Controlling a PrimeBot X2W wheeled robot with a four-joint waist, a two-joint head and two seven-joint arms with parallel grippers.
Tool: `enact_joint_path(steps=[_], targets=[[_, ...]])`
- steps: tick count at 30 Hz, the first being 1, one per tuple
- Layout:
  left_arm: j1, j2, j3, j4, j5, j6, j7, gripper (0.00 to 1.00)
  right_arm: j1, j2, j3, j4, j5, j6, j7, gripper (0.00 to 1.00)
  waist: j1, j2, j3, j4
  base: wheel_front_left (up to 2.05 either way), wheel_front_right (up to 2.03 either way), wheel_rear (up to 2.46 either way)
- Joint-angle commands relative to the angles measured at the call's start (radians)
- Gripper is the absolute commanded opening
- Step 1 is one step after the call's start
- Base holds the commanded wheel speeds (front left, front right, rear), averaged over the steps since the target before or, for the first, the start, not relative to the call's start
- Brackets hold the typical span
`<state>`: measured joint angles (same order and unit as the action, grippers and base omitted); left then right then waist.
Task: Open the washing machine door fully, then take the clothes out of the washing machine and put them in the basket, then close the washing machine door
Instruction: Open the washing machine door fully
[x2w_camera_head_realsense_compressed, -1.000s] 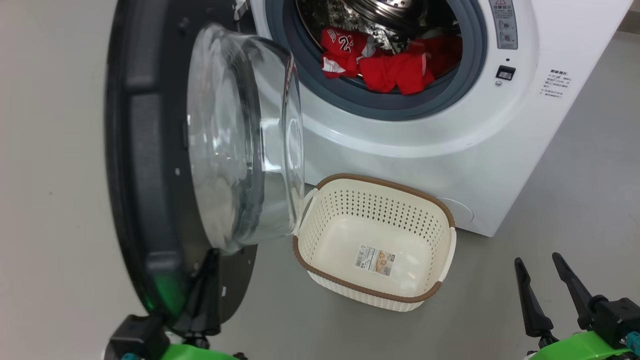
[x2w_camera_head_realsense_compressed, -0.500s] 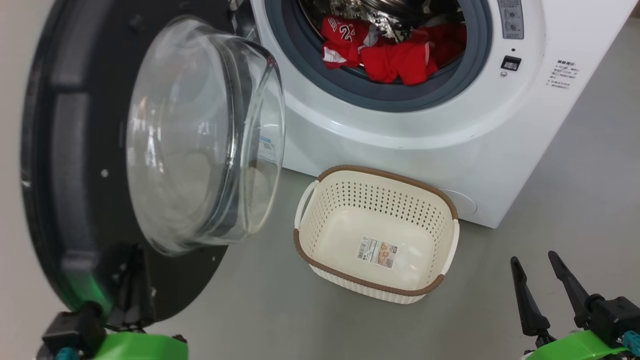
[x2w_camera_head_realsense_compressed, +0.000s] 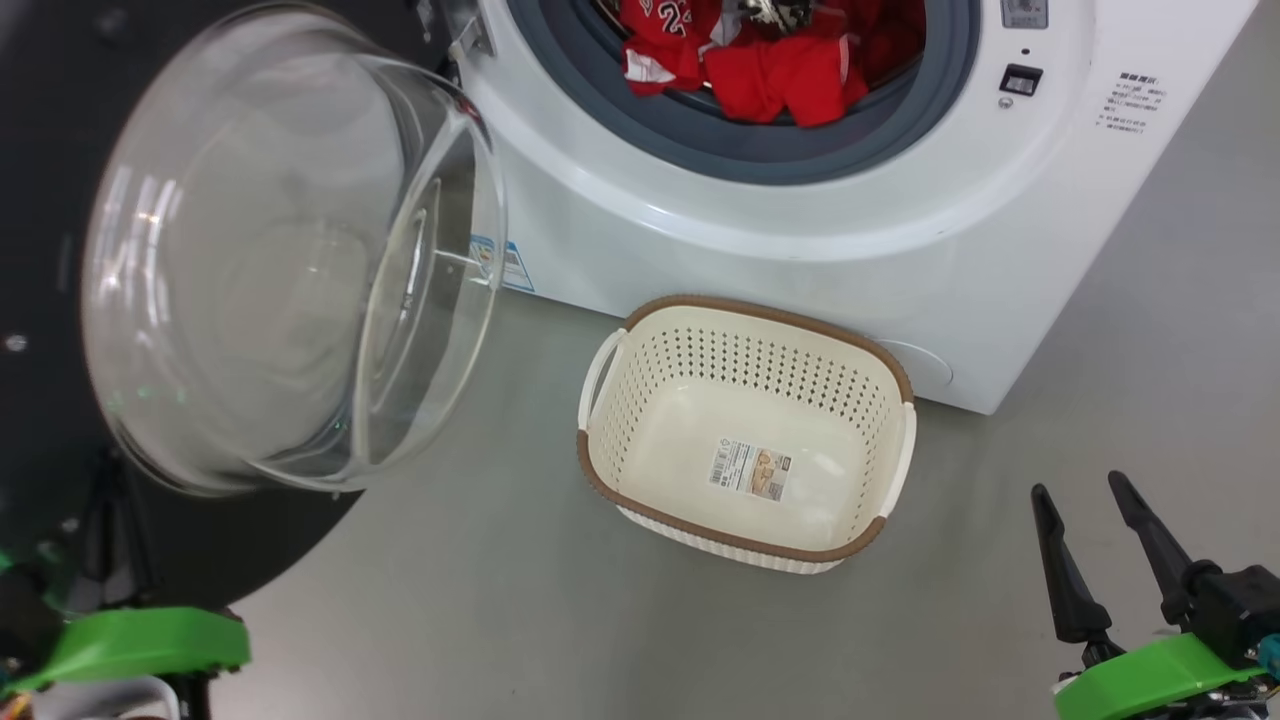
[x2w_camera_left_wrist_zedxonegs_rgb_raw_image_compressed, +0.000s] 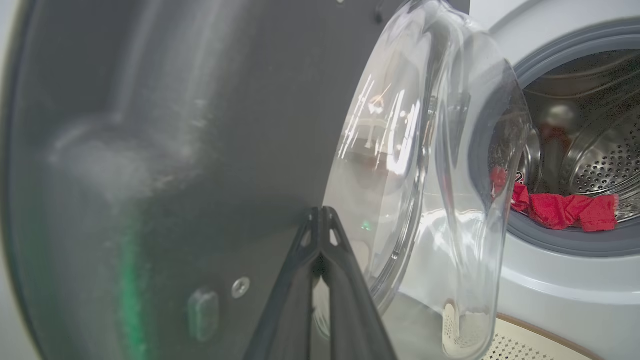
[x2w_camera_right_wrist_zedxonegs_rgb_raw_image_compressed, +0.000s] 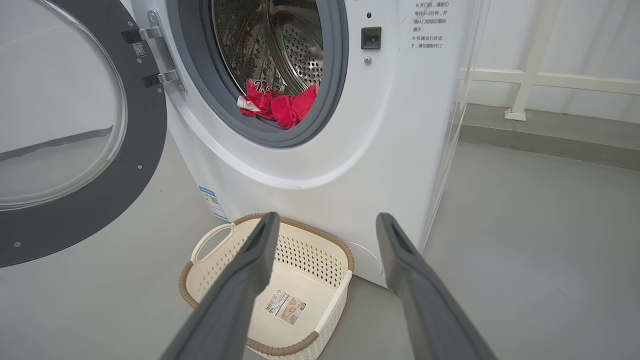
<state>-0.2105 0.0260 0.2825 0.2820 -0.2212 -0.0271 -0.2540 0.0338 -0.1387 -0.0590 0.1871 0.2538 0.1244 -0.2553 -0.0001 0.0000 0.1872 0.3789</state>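
We find the door (x2w_camera_head_realsense_compressed: 40, 200) standing wide at the left, its glass bowl (x2w_camera_head_realsense_compressed: 280, 260) bulging over the floor (x2w_camera_head_realsense_compressed: 500, 600) near the basket (x2w_camera_head_realsense_compressed: 650, 400). The washing machine (x2w_camera_head_realsense_compressed: 800, 250) mouth is unblocked, clothes (x2w_camera_head_realsense_compressed: 770, 80) heaped at its lip; the basket stands below.

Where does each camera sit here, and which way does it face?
Head view: from the head, down at the basket before the washing machine; open right gripper lower right.
Left wrist view: along the shut left gripper, onto the washing machine door.
Right wrist view: past the open right gripper, toward basket and washing machine.
Shared: all three show the clothes.
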Motion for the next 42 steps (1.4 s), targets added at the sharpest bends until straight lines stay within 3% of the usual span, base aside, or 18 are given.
enact_joint_path(steps=[1, 19, 31, 42], targets=[[-0.047, 0.049, 0.073, -0.012, 0.017, 0.0, -0.008, 0.0, -0.04, -0.02, 0.02, -0.03, 0.002, 0.006, -0.006, 1.0, 0.0001, 0.0, 0.016, -0.006, 0.0, 0.0, 0.0], [-0.207, 0.144, 0.287, 0.15, 0.091, -0.034, -0.008, 0.0, -0.081, -0.042, 0.016, -0.038, -0.002, 0.006, -0.006, 1.0, 0.0001, 0.0, 0.096, -0.027, 0.0, 0.0, 0.0], [-0.29, 0.194, 0.349, 0.26, 0.151, -0.037, -0.008, 0.0, -0.1, -0.053, 0.014, -0.044, -0.005, 0.006, -0.006, 1.0, 0.0001, 0.0, 0.139, -0.042, 0.0, 0.0, 0.0], [-0.307, 0.203, 0.38, 0.298, 0.166, -0.048, -0.008, 0.0, -0.101, -0.05, 0.013, -0.036, -0.005, 0.006, -0.006, 1.0, 0.0001, 0.0, 0.121, -0.051, 0.0, 0.0, 0.0]])
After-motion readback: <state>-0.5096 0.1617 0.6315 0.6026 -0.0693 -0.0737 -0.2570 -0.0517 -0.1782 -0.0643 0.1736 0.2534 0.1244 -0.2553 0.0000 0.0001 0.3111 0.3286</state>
